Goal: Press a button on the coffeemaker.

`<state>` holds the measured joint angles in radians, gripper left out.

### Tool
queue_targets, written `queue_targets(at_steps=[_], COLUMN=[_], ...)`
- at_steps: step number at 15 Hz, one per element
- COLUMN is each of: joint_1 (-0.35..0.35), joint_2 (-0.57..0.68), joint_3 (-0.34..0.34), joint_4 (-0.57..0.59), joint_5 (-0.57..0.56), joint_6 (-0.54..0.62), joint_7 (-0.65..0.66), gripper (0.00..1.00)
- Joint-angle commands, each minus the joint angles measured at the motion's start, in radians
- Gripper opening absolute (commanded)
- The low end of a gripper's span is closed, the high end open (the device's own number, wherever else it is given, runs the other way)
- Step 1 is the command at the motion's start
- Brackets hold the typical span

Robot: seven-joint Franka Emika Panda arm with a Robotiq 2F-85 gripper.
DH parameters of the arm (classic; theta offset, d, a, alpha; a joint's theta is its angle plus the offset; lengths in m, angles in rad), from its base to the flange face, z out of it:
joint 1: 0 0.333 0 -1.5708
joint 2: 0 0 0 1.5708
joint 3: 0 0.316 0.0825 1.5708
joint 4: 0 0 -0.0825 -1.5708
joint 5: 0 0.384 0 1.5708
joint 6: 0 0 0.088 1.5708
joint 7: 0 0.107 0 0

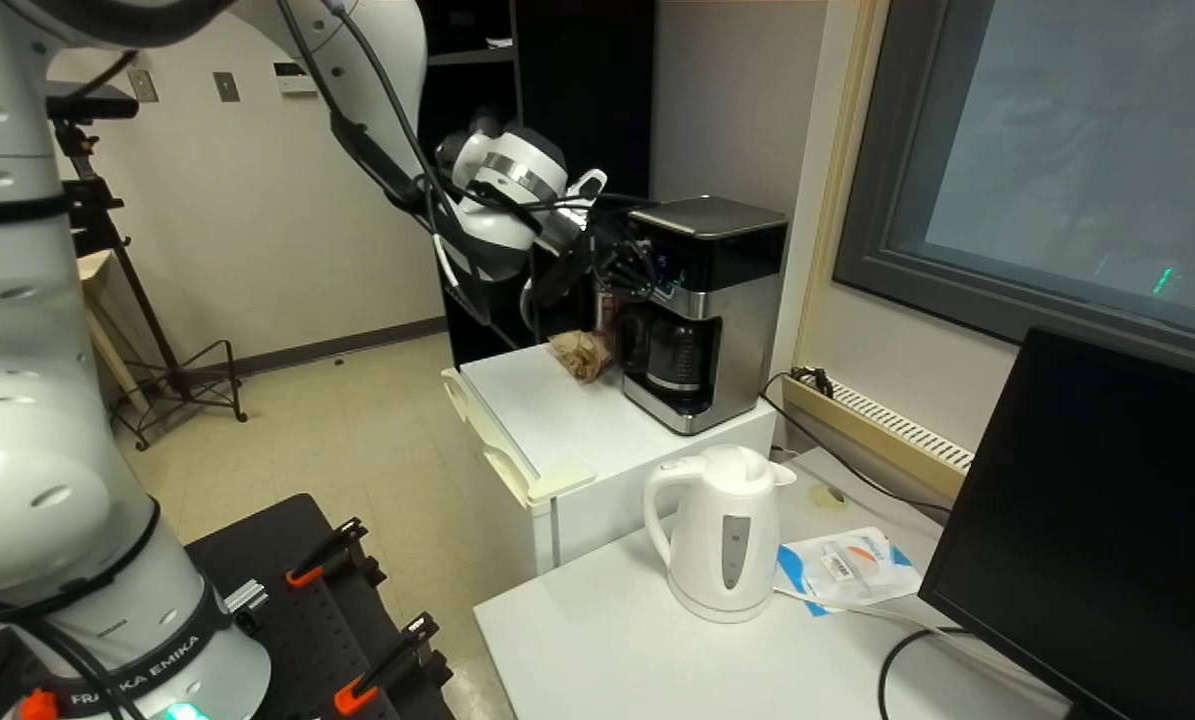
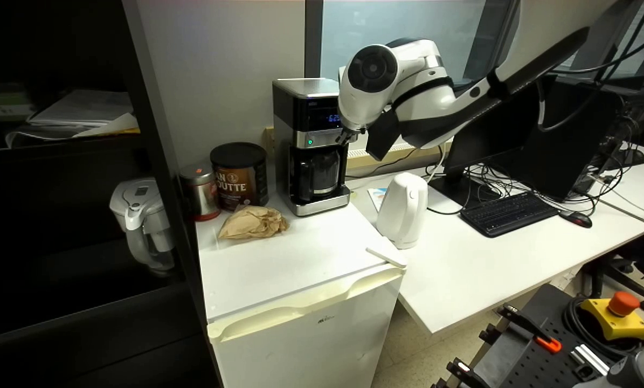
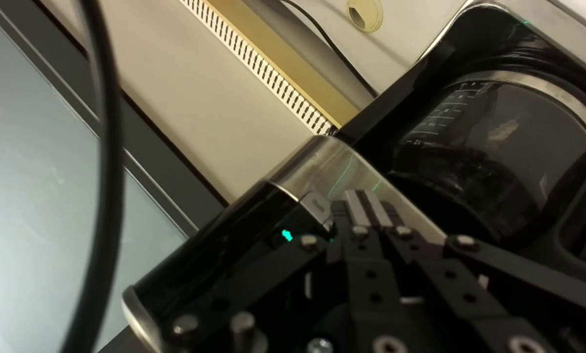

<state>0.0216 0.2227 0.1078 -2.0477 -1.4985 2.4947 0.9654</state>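
The coffeemaker (image 1: pixel 745 335) stands upright on the white fridge top, with a lit display and a dark carafe (image 1: pixel 679 352) in its lower part. It also shows in an exterior view (image 2: pixel 285 126), where a green light glows on its silver band. My gripper (image 2: pixel 345 137) is at the front of that band, towards one side. In the wrist view the shut, empty fingertips (image 3: pixel 368 208) are in front of the silver band, beside a small grey button (image 3: pixel 316 206) on the coffeemaker (image 3: pixel 317 164). Whether they touch it I cannot tell. The fingers hide part of the button row.
A white kettle (image 1: pixel 725 530) stands on the desk beside the fridge (image 2: pixel 300 269). A crumpled paper bag (image 2: pixel 253 222), a coffee can (image 2: pixel 239 178) and a metal canister (image 2: pixel 200 191) stand beside the coffeemaker. A monitor (image 1: pixel 1077 500) and a dark shelf (image 2: pixel 154 161) flank the area.
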Motion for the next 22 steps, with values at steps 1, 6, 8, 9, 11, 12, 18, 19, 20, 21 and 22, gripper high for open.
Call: queue_targets(at_steps=[1,6,8,9,11,12,18,19,20,21,22], joint_1=[0.019,0.02,0.02,0.019,0.018,0.018,0.017,0.016,0.016,0.015,0.015], joint_2=[0.027,0.031,0.032,0.033,0.036,0.037,0.02,0.006,-0.018,-0.043,-0.059], joint_3=[-0.017,-0.022,-0.023,-0.024,-0.026,-0.027,-0.026,-0.025,-0.023,-0.022,-0.022], joint_4=[0.029,0.043,0.047,0.049,0.054,0.056,0.033,0.016,-0.013,-0.042,-0.062], joint_5=[-0.022,-0.029,-0.031,-0.033,-0.037,-0.039,-0.042,-0.035,-0.041,-0.045,-0.054], joint_6=[0.008,0.007,0.008,0.009,0.009,0.009,0.017,0.021,0.03,0.043,0.051], joint_7=[0.02,0.03,0.032,0.034,0.04,0.044,0.051,0.042,0.039,0.032,0.03], gripper=[0.04,0.04,0.04,0.04,0.04,0.04,0.03,0.03,0.03,0.04,0.04])
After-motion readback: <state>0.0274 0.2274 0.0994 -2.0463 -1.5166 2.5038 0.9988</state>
